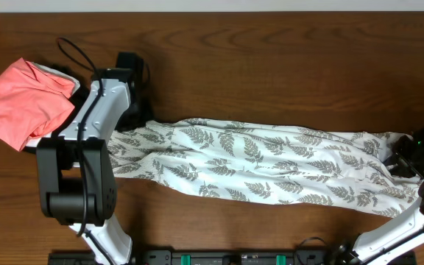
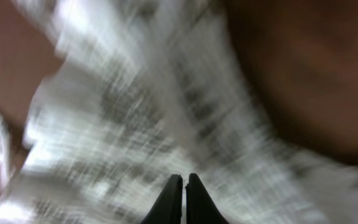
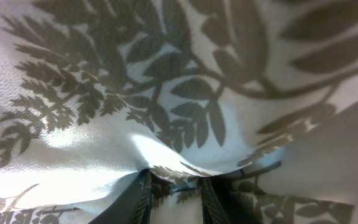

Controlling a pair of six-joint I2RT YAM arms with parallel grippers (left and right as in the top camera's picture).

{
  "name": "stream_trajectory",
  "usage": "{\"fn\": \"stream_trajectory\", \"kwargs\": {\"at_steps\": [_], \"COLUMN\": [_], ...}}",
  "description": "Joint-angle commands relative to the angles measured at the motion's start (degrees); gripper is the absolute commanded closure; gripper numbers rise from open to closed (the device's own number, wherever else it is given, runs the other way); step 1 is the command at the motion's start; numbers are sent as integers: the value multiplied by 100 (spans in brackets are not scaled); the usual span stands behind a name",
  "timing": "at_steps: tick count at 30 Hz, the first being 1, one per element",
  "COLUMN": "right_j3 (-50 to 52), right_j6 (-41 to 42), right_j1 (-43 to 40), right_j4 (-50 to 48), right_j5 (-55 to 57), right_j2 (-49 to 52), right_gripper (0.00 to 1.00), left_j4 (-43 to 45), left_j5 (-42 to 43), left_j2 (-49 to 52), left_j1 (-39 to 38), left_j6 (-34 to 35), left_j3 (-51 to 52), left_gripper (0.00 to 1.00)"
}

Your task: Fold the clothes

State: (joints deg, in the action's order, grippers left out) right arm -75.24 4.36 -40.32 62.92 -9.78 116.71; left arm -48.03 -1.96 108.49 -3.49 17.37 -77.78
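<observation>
My right gripper is part open at the dress; left gripper is clamped tight, can't tell if it's got cloth.

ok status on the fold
left gripper shut at dress end, view blurred. right gripper part open at other end. dress laid long, unfolded. pink garment lies apart.

Coral-pink folded garment at far-left edge, brown wooden table
</observation>
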Motion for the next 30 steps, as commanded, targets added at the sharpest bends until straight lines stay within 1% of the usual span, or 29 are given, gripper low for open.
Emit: {"fn": "stream_trajectory", "kwargs": {"at_steps": [1, 2, 4, 10, 13, 15, 23, 30], "right_j3": [155, 155, 155, 155, 155, 155, 155, 155], "right_j6": [31, 31, 31, 31, 31, 31, 31, 33], "right_j1": [28, 28, 28, 28, 28, 28, 28, 28], "right_j4": [-186, -184, -179, -164, -162, -162, -179, -186], "right_j5": [74, 74, 74, 72, 72, 72, 31, 26], "right_j2": [175, 175, 175, 175, 175, 175, 175, 175], "right_gripper": [74, 73, 73, 73, 73, 73, 73, 73], "left_j4": [529, 761, 940, 1016, 1045, 1010, 518, -330], "left_j5": [549, 610, 608, 909, 907, 909, 905, 905], "left_j2": [-321, -328, -284, 50, 138, 175, 332, 341], "left_j1": [-26, -63, -133, -542, -726, -802, -885, -881], "left_j6": [-417, -535, -535, -1311, -1506, -1502, -1521, -1519], "left_j3": [-240, -240, -240, -238, -238, -238, -179, -157], "left_gripper": [94, 94, 94, 94, 94, 94, 94, 94]}}
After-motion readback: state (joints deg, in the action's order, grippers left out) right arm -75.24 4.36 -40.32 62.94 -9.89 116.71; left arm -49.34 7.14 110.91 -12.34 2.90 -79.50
